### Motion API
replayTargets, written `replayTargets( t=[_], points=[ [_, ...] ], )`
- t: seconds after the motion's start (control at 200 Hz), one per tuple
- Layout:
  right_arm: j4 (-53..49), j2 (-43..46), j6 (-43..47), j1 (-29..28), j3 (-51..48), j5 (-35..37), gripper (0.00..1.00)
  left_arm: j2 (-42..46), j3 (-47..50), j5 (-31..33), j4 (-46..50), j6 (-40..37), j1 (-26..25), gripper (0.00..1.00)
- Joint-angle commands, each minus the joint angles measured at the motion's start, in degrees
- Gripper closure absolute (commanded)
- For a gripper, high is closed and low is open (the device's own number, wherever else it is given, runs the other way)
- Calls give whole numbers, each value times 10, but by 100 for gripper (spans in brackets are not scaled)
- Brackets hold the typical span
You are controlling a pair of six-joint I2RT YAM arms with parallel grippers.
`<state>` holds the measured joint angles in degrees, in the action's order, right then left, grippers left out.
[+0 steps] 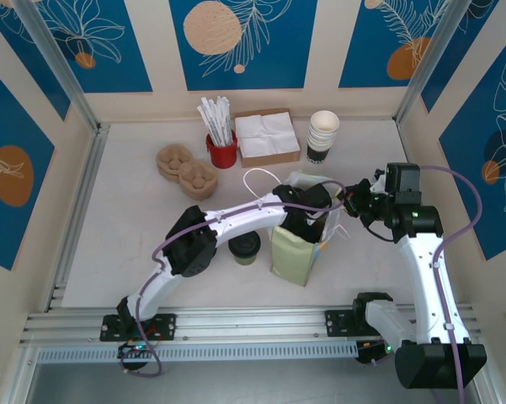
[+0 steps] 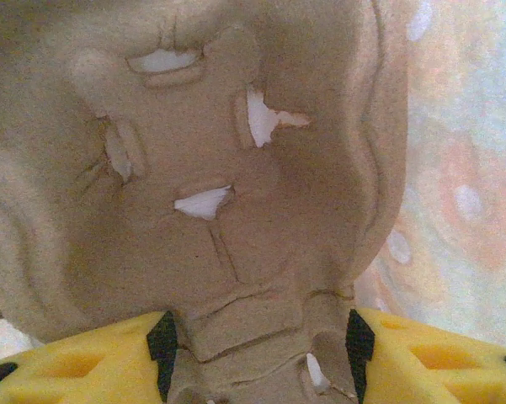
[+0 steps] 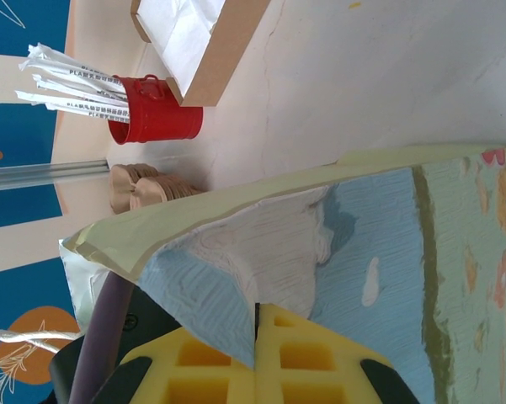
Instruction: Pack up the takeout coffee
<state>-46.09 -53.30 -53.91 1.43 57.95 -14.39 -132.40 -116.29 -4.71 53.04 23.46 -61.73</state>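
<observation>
Top external view: takeout coffee (image 1: 245,247) stands upright on the table (image 1: 126,219), black lid on. It is outside the paper bag (image 1: 293,252), just beside it at the bag's 9 o'clock. Bag upright near table centre, mouth open. Left arm reaches over the cup and down into the bag's mouth.

Left wrist view: left gripper (image 2: 257,370) has its yellow fingers (image 2: 76,370) set apart, with a moulded pulp carrier (image 2: 219,168) lying between them. Cannot tell whether they press on it or merely flank it.

Right wrist view: right gripper (image 3: 258,324) has its fingers pressed together, pinching the bag's top edge. In the top view this grip sits at the bag's 2 o'clock.

Back of table, 12 o'clock: red bucket of wrapped sticks (image 1: 221,151), napkin box (image 1: 268,135) just beside it, cream cup stack (image 1: 323,135) at 1 o'clock. Stack of pulp carriers (image 1: 185,171) at 11 o'clock.
</observation>
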Motion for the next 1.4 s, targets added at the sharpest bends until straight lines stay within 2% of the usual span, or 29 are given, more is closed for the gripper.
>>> replayTargets(
  t=[0.0,0.42,0.705,1.065,1.395],
  points=[
    [-16,15,5,2,0,-28,100,-53,34,-16,-2,-2,-3,41],
    [-27,19,8,2,2,-26,100,-66,28,-25,-12,-4,-4,40],
    [-26,14,7,2,9,-21,100,-6,-68,-9,55,7,-3,36],
    [-15,-10,3,2,29,-21,100,45,-184,-20,138,40,9,33],
    [-6,-43,3,2,53,-20,100,104,-198,-15,164,72,53,33]
  ],
)
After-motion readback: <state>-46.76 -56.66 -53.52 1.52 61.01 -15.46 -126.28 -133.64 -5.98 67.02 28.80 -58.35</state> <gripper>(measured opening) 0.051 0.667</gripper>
